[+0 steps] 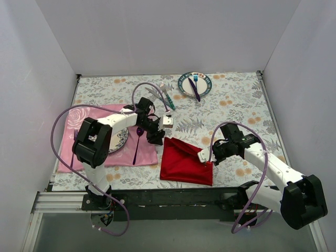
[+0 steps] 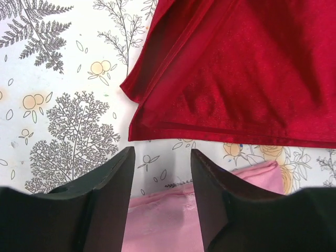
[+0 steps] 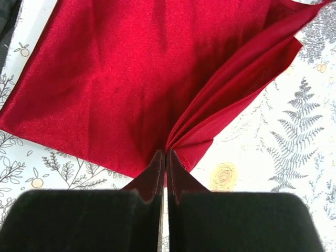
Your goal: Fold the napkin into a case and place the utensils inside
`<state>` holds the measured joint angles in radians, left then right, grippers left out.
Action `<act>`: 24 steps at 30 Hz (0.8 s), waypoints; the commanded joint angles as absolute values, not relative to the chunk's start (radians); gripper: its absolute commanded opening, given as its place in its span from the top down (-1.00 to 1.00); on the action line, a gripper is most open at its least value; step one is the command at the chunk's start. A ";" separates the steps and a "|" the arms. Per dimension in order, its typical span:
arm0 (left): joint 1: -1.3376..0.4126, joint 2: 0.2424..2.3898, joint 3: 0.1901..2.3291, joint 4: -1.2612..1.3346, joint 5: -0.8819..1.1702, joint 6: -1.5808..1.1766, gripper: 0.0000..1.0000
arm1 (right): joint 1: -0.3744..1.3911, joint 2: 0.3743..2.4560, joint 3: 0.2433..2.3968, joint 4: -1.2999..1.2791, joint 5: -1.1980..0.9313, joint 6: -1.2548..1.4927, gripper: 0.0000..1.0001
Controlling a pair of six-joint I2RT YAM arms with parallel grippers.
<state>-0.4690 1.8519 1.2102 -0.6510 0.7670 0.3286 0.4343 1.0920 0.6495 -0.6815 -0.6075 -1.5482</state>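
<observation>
Because the napkin (image 1: 185, 160) is thin, soft cloth with a light sheen, I judge that it weighs almost nothing, will not keep a fold by itself, and that its layers may slide on each other. The best places to take it are, I think, a corner or a hemmed edge where several layers meet, so that one pinch catches all of them.

My right gripper (image 3: 166, 157) is clenched on exactly such a place. The folded layers run together into its closed jaws, and the rest of the cloth spreads away in front of it, more to its left.

My left gripper (image 2: 163, 157) is released, with nothing between its jaws. A corner of the napkin lies just ahead of its fingertips and, as far as I can see, does not touch them. The pink placemat (image 2: 168, 220) is under it.

The utensils (image 1: 167, 96), a fork and a knife with teal handles, lie well apart from both grippers, beyond the left one.
</observation>
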 commanded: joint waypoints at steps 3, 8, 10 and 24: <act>-0.408 1.798 1.288 -0.633 0.871 0.238 0.12 | 0.445 1.083 0.635 -0.686 -0.623 -1.563 0.97; -0.394 1.864 1.411 -0.663 0.937 0.294 0.16 | 0.446 1.078 0.640 -0.683 -0.624 -1.559 0.97; -0.399 1.925 1.483 -0.728 0.957 0.354 0.12 | 0.446 1.071 0.638 -0.687 -0.626 -1.559 0.97; -0.509 2.109 1.640 -1.074 0.881 0.899 0.02 | 0.451 1.052 0.635 -0.673 -0.624 -1.552 0.97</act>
